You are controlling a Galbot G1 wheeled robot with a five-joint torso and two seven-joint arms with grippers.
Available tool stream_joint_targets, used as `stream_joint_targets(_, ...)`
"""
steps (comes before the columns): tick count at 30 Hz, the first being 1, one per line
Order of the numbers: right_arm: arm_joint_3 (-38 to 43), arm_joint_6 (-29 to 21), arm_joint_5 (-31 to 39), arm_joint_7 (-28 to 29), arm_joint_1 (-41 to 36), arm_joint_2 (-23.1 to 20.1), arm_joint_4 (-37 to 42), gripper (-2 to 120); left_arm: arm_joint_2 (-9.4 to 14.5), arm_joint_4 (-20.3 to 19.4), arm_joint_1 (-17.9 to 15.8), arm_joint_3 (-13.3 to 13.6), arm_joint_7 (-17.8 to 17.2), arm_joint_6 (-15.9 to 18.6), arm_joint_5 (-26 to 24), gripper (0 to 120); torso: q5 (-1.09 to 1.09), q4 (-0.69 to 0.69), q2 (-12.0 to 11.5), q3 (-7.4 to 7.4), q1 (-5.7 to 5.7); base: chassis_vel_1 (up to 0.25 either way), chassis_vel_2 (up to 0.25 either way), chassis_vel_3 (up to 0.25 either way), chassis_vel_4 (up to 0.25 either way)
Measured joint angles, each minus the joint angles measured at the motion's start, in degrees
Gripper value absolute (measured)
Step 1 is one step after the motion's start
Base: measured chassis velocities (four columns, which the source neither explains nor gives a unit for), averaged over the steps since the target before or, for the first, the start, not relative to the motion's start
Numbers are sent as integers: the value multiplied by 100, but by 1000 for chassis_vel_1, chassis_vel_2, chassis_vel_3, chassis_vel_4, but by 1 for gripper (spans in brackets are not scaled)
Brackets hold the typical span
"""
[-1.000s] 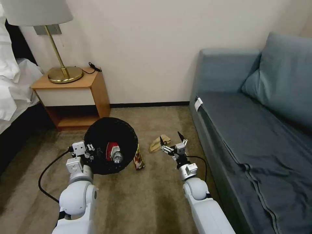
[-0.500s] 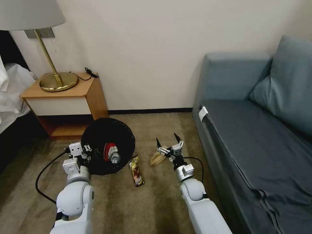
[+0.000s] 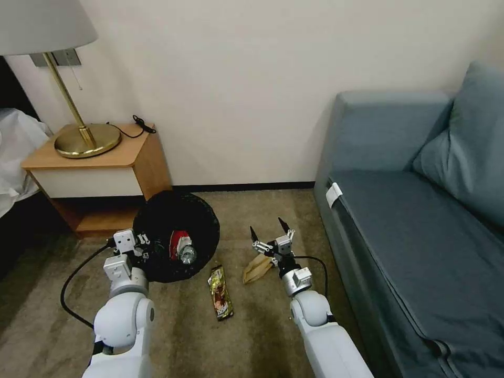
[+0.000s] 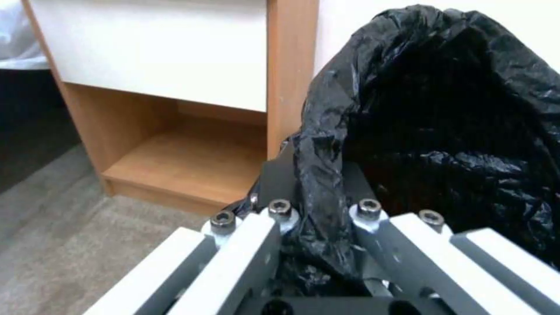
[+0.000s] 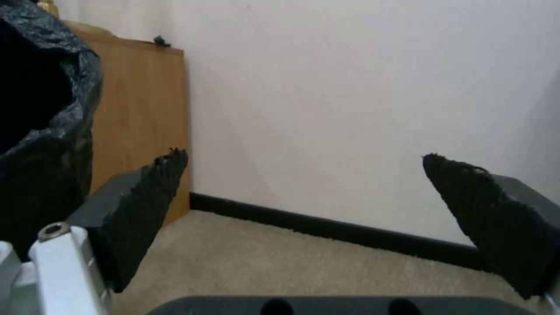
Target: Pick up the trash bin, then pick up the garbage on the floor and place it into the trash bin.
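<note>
Black-bagged trash bin (image 3: 176,236): hanging tilted just above the carpet beside the wooden nightstand (image 3: 100,173), its mouth facing the head camera; the pick-up step is looking done.
Carpet (image 3: 252,325): carrying the two pieces that are remaining outside the bin.
Left gripper (image 4: 318,210): reaching forward low on the robot's left, its fingers (image 4: 274,183) closing on the bagged rim and bearing the bin.
Right gripper (image 3: 270,233): hovering palm-forward over the tan paper, its fingers (image 5: 143,210) spreading wide with nothing between them.
Brown-gold snack wrapper (image 3: 220,292): lying flat on the carpet just in front of the bin, between the two arms.
Crumpled tan paper (image 3: 256,269): lying on the carpet under and just behind the right gripper, not yet touched.
Clear bottle (image 3: 187,253): resting inside the bin, base towards the camera.
Red-and-white wrapper (image 3: 176,242): sitting inside the bin against the bottle.
Progress: seemingly about halfway, with two pieces binned and two waiting.
</note>
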Motion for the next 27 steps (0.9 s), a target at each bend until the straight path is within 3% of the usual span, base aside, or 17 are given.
stream_joint_targets(9, -264, 62, -14, -105, 414, -189, -499, 100, -22, 197, -81, -8, -9, -40, -23, 3, 0, 1, 0, 0, 0, -19, 11, 13, -16)
stream_joint_targets(14, -632, -433, 42, -189, 909, -509, -849, 100, -62, 269, -216, 30, -13, -40, 9, 3, 0, 0, 0, 0, 0, 0, 0, 0, 0)
stream_joint_targets(16, -923, -806, 259, -67, 1351, -623, -1342, 100, -114, 296, -274, 73, -15, -36, 69, 3, 0, 0, 0, 0, 0, 0, 0, 0, 0)
stream_joint_targets(22, -1265, -1334, 760, -28, 1797, -545, -1913, 100, -172, 317, -279, 75, -30, -36, 134, 3, 1, 0, 0, 0, 0, 0, 0, 0, 0)
stream_joint_targets(27, -1173, -1185, 47, -504, 2110, -542, -2341, 100, -181, 315, -204, 53, -33, -58, 149, 3, 1, 1, 0, 0, 0, 0, 0, 0, 0)
